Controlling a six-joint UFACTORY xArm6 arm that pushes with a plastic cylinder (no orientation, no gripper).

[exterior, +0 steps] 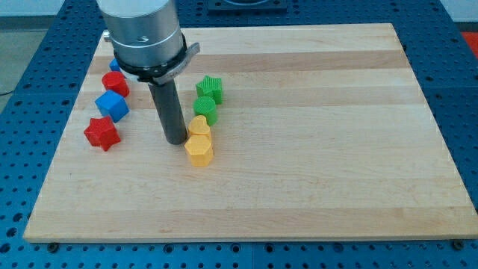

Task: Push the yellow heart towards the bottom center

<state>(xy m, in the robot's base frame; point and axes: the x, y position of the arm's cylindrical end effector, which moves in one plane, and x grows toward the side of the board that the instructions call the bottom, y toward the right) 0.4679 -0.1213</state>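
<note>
Two yellow blocks sit together left of the board's middle. The upper one looks like the yellow heart. The lower one is a yellow hexagon touching it from below. My tip rests on the board just to the view's left of the pair, close to or touching the heart's left side. A green block sits right above the heart.
A green star lies above the green block. At the view's left are a red star, a blue cube, a red block and a blue block partly hidden by the arm. The wooden board lies on a blue table.
</note>
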